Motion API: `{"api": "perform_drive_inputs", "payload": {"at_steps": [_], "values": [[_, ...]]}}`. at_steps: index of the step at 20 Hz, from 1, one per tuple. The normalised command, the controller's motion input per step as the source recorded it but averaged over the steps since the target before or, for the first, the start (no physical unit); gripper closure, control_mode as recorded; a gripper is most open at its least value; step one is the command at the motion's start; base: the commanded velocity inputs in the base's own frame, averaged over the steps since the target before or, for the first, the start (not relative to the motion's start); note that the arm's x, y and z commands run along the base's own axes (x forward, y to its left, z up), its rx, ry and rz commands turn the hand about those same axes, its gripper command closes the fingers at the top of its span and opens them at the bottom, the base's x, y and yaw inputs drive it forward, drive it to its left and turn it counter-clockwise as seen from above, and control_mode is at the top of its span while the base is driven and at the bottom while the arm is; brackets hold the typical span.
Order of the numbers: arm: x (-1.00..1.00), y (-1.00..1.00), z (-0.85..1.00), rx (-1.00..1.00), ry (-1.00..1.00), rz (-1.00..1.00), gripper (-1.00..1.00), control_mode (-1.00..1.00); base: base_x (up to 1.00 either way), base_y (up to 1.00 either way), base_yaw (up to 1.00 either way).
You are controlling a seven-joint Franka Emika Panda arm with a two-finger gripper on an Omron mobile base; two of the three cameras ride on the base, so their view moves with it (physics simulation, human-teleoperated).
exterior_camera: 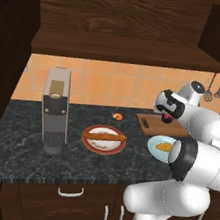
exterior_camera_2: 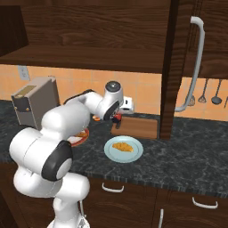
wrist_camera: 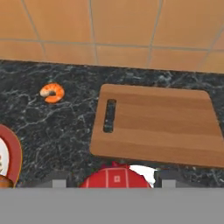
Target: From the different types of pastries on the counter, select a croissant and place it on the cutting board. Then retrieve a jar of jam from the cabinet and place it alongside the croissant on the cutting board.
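A white robot arm reaches over a dark stone desk (exterior_camera: 5, 140). Its fingers (wrist_camera: 114, 179) are clamped on a jam jar (wrist_camera: 114, 177) with a red lid, held just off the near edge of the bare wooden cutting board (wrist_camera: 159, 124). A tiny orange curled shrimp (wrist_camera: 52, 92) lies near the desk's back edge. A golden pastry (exterior_camera_2: 123, 146) sits on a pale blue plate (exterior_camera_2: 111, 153).
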Motion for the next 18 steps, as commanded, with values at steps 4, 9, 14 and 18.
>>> {"api": "perform_drive_inputs", "payload": {"at_steps": [4, 9, 14, 18], "values": [[-0.36, 0.0, -0.76, -0.08, 0.06, -0.04, 1.0, -1.0, 0.0, 0.0, 0.0], [0.34, -0.03, 0.03, 0.18, -0.04, -0.04, 1.0, -1.0, 0.0, 0.0, 0.0], [0.97, -0.04, 0.13, 0.19, -0.07, -0.03, 1.0, -1.0, 0.0, 0.0, 0.0], [0.14, 0.0, -0.11, 0.0, 0.0, 0.01, 1.0, -1.0, 0.0, 0.0, 0.0]]}}
